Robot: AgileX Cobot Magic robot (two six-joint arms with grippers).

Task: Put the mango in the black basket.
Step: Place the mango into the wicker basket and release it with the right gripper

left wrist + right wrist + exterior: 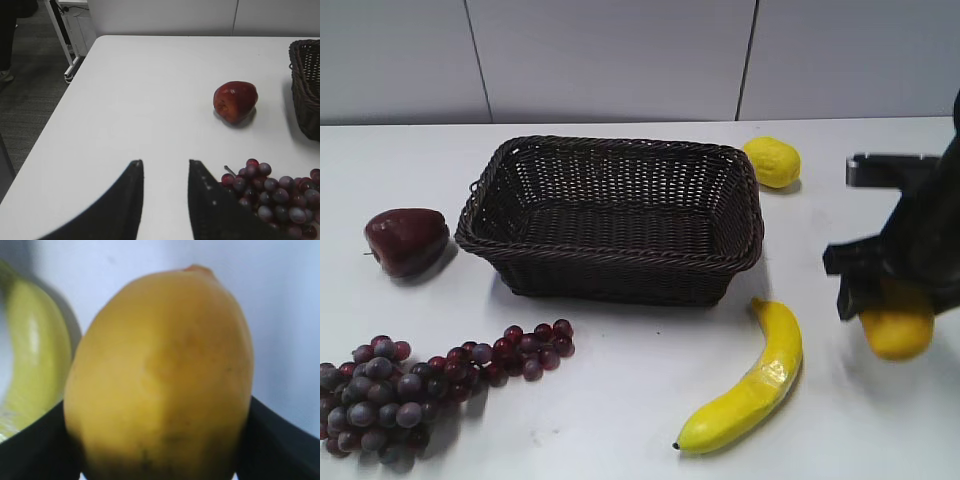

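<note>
The orange-yellow mango (pixel 897 332) is at the right of the table, between the fingers of my right gripper (pixel 890 300). In the right wrist view the mango (pixel 160 375) fills the frame, and the right gripper (pixel 160 445) presses on both its sides. I cannot tell whether it is off the table. The black basket (pixel 610 258) stands empty in the middle, left of the mango, and its corner shows in the left wrist view (pixel 305 90). My left gripper (pixel 165 167) is open and empty above the bare table, left of the grapes.
A banana (pixel 750 385) lies just left of the mango, also in the right wrist view (pixel 30 365). A lemon (pixel 771 161) sits behind the basket's right corner. A red apple (pixel 406 240) and purple grapes (pixel 420 385) lie at the left.
</note>
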